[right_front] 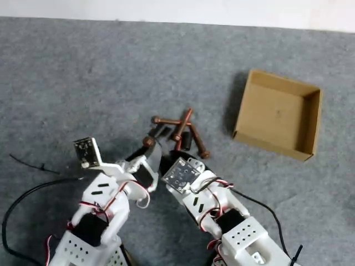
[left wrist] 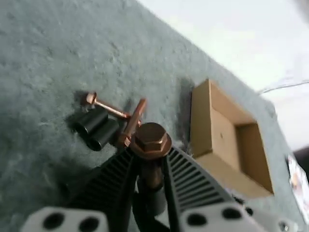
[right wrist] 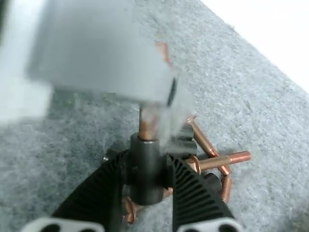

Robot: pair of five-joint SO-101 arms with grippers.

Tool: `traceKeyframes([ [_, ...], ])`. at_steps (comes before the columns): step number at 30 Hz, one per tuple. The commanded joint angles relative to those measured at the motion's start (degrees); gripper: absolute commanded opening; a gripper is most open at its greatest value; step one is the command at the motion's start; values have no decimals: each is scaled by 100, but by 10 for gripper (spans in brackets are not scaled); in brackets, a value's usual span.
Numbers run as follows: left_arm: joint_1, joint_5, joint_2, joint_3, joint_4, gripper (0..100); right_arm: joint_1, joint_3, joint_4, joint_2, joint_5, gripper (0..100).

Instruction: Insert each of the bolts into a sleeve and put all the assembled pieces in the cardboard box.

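Bolt (left wrist: 151, 140) is in your L gripper (left wrist: 150, 155). Both ribbed fingers are clenched on the shank just under the hex head, and the head sticks out past the tips. The shank's other end meets the open top of a dark sleeve (right wrist: 145, 166). Your R gripper (right wrist: 146, 163) grasps that sleeve w/ a finger pressed on each side. Bolt & sleeve line up end to end; can't tell how far the shank sits inside.

In the high view your two grippers meet nose to nose btwn the arms, low centre of the grey mat (right_front: 83, 72). The copper head shows at the L arm's tip.

Just beyond the grippers you have the pile:
- Loose bolts (right_front: 183, 124): approx 3 copper ones, crossing each other.
- Loose sleeves (right_front: 187, 138): black, lying on their sides among the bolts.
- L wrist view has two of those sleeves side by side, touching, w/ one bolt just behind them and another slanting next to them.
- R wrist view has a few bolts fanned out on the mat behind the held sleeve.

Cardboard box (right_front: 272, 145) sits to the right of the pile, well apart from it. It's flat on the mat, open side up, turned a bit askew to the mat's edge.

A thin black cable (right_front: 28, 164) lies on the mat left of your L arm. Red/black wires loop along both arms.
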Motion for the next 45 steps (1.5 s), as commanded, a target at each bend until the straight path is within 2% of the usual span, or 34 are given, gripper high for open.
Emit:
traceKeyframes([
  [1,338,-220,-92,101,35,4,101,-31,-180,-110,44,5],
  [5,338,-211,-92,92,35,5,110,-31,-180,-110,44,5],
  [7,356,-211,-92,101,70,46,127,-31,-180,-110,44,5],
  [12,541,-185,-84,101,422,341,127,-40,-180,-110,44,5],
  [14,646,-185,-84,101,519,403,136,-31,-180,-110,44,5],
  [17,365,-26,-101,40,501,410,224,-31,-180,-110,44,5],
  [20,-787,800,-101,-251,431,410,497,-48,-180,-110,18,5],
  [22,-1200,923,-84,-295,308,410,637,-48,-180,-110,9,5],
  [28,-1270,932,-92,-295,299,410,734,-57,-180,-110,9,5],
  [30,-1270,932,-92,-295,299,410,971,-66,-180,-110,0,5],
  [33,-1429,932,-92,-295,299,410,1552,-75,-198,-110,-149,5],
  [39,-1736,932,-92,-321,290,410,2800,-75,-1244,-101,-1442,5],
  [42,-1710,923,-92,-286,290,410,3530,-259,-1349,-66,-1705,5],
  [45,-1701,932,-92,-207,246,410,4154,-1086,-1024,259,-1987,5],
])
